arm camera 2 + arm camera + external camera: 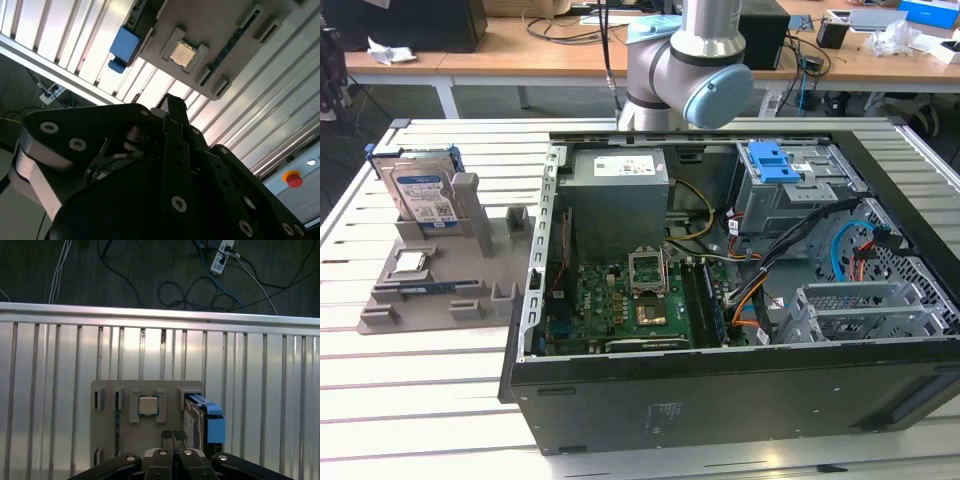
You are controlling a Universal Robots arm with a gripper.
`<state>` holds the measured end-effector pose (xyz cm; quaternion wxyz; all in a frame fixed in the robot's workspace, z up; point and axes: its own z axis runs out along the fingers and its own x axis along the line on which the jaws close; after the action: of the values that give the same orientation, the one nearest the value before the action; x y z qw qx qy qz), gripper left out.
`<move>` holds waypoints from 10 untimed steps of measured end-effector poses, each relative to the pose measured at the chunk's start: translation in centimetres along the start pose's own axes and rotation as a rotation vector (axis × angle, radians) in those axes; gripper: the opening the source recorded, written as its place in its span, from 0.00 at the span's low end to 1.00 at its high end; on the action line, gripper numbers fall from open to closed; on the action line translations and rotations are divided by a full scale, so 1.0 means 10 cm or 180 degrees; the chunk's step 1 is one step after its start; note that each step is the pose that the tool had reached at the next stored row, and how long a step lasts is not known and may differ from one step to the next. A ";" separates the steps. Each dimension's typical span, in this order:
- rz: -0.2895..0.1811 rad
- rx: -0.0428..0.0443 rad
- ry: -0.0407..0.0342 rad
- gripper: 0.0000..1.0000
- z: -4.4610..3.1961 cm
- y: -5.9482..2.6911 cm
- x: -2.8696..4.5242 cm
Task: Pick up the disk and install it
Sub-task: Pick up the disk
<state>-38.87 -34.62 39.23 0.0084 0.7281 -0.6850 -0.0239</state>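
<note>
1 disk (423, 195), upright in grey holder (505, 240) slot, presumably to leave its edges graspable; sits below the pincer (172, 435), slightly aside. Pincer fully closed, tips touching, holding nothing.

Silver metal disk (420, 195) in blue plastic frame (215, 427); matt grey plastic holder (430, 290); shiny metal table (420, 400).

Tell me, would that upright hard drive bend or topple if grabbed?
Probably stiff and heavy for its size: the disk looks like a metal slab in a blue frame. Standing on edge in the grey holder, it could tip if freed.
</note>
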 end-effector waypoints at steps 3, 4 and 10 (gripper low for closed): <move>-0.0127 -0.0003 0.0006 0.11 0.000 0.000 0.000; -0.0166 -0.0004 0.0008 0.11 0.000 0.000 0.000; -0.0296 -0.0007 0.0014 0.11 0.000 0.000 0.000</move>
<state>-38.87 -34.62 39.23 0.0096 0.7592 -0.6503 -0.0235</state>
